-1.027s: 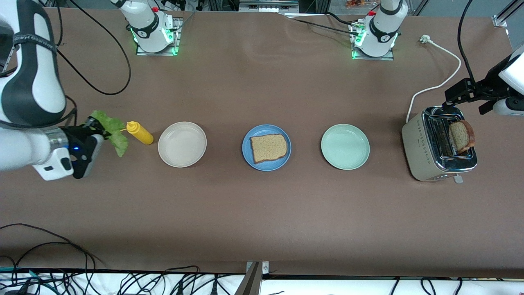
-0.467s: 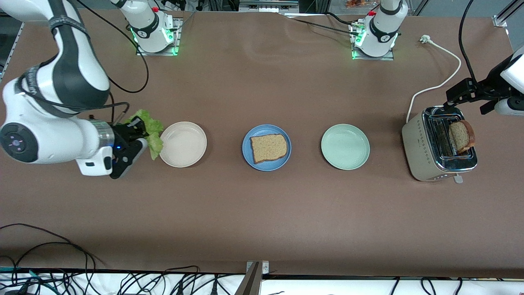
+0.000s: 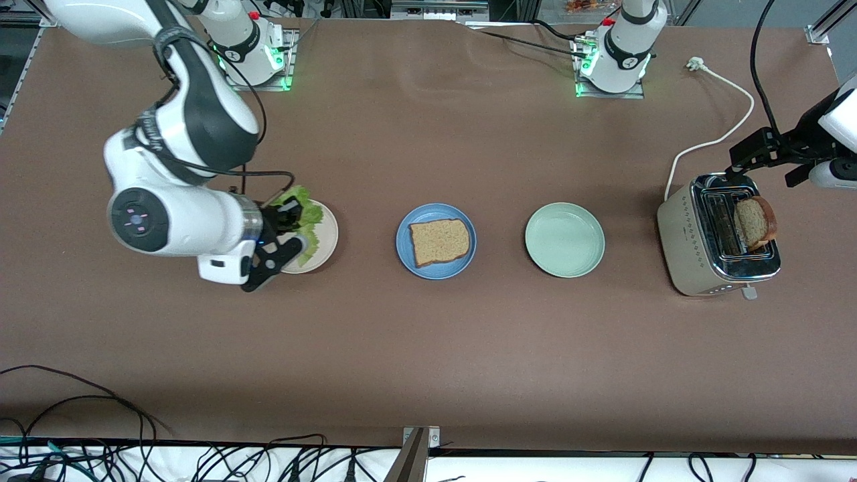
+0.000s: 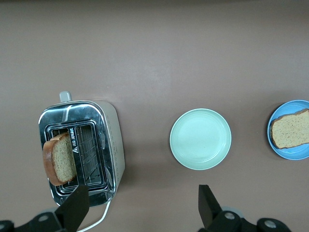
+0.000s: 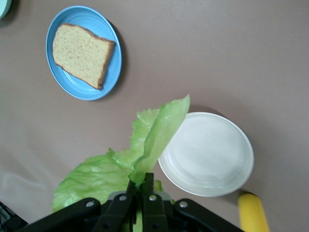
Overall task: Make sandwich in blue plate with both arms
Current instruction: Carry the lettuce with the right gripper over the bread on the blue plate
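Carried in from the bench's right-arm end, the lettuce leaf (image 3: 304,214), clamped in the right gripper (image 3: 284,231), now hangs over the cream plate (image 3: 328,235), next needing lowering onto the 1 bread slice (image 3: 438,242) on the blue plate (image 3: 404,231) mid-bench, while the left gripper (image 4: 142,210) waits spread above the toaster (image 3: 676,231).

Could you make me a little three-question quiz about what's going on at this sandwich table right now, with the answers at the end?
1. True or false: the right gripper is shut on the lettuce leaf, up over the cream-white plate.
2. What lies on the blue plate? A) one bread slice B) lettuce C) nothing
3. Fill in: the second bread slice sticks up out of the ____, with the open left gripper above it.

Key: 1 true; 2 A; 3 toaster.
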Robot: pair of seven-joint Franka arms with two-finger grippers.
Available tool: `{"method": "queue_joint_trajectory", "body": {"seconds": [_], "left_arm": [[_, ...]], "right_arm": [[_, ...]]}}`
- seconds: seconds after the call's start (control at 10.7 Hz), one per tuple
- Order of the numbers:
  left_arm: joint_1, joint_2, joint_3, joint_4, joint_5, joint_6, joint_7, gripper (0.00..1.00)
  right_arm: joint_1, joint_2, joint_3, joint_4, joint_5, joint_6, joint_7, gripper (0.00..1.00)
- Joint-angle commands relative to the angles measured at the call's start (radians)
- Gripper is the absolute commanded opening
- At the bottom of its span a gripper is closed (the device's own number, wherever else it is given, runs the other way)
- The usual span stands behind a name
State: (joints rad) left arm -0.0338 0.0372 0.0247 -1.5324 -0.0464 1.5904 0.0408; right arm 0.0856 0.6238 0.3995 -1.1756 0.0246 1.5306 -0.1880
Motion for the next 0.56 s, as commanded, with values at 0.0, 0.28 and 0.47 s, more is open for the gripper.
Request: {"method": "queue_joint_trajectory", "body": {"seconds": [0.0,0.28,0.47], "left_arm": [[0.0,0.009,0.001,0.023,-0.007,-0.02,0.021,1.0],[-0.003,0.009,0.0,0.023,0.017,-0.02,0.022,1.0],[-0.003,0.009,0.0,0.023,0.023,-0.02,0.024,1.0]], "right_arm": [[0.057,0.02,0.001,-0.01,0.009,0.071,0.108,0.0],[0.109,0.024,-0.001,-0.065,0.002,0.155,0.16,0.0],[0.138,0.036,-0.001,-0.094,0.002,0.23,0.16,0.0]]}}
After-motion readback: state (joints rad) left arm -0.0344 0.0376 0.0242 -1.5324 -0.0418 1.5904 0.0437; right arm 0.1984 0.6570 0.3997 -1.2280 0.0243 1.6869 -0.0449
